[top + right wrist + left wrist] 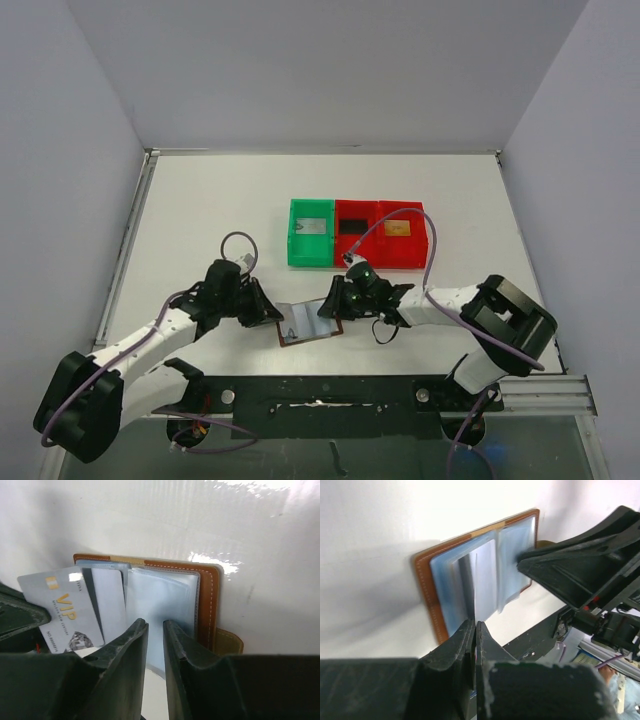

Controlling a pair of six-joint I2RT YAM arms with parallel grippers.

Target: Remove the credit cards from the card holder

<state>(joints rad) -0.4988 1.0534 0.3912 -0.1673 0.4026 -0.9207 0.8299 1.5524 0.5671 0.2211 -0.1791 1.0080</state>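
Two pale walls (60, 150) flank the white table (220, 200); left jaws pinch the grey card (65, 612), right jaws gape narrowly.

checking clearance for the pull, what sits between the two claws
The open card holder lies between the left claw and right claw, clearest in the top view.
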